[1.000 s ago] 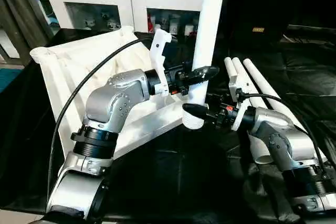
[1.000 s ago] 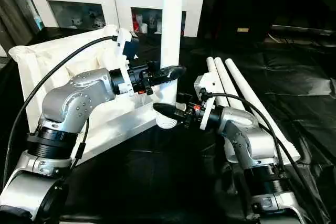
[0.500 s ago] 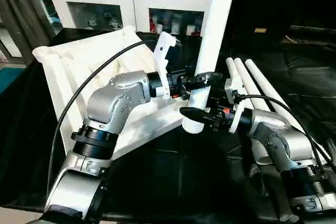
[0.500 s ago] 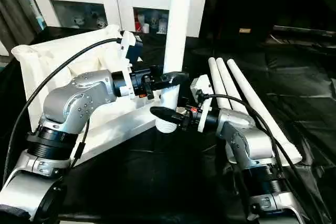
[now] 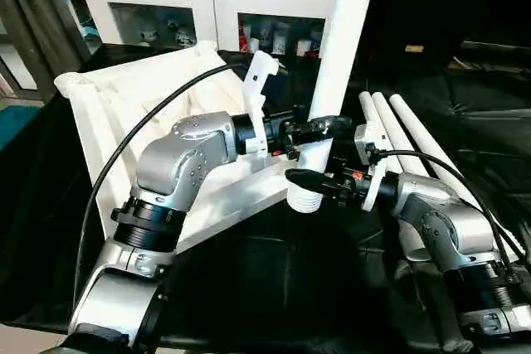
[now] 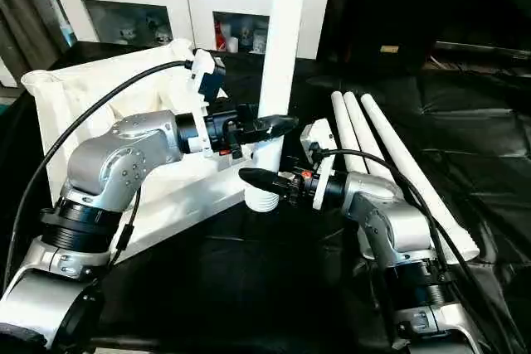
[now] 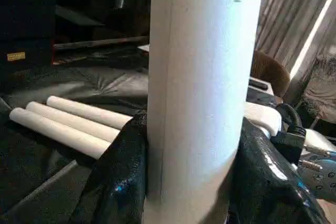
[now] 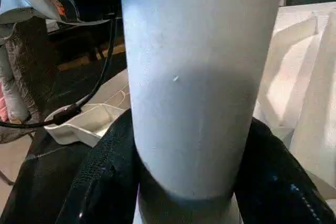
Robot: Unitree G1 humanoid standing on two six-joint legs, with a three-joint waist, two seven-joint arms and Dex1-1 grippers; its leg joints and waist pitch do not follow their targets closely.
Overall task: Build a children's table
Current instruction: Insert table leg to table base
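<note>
Jaws: left gripper point(image 5: 319, 128) and right gripper point(image 5: 309, 178) both clamped on leg point(image 5: 336, 64). Held upright, threaded end below, likely for seating in the top point(image 5: 116, 97).

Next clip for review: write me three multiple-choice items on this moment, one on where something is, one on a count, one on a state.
1. Where do the spare legs lie?
A. On the black cover, on the robot's right
B. Inside the cabinet
C. On top of the tabletop

2. How many spare legs lie there?
A. One
B. Three
C. Five

3. How is the upright leg held?
A. By neither gripper
B. Lying flat under one gripper
C. Between the fingers of both grippers

Answers: 1 A, they rest side by side beyond the right arm. 2 B, three white tubes show. 3 C, the left gripper and the right gripper both clasp it, beside the tabletop.
</note>
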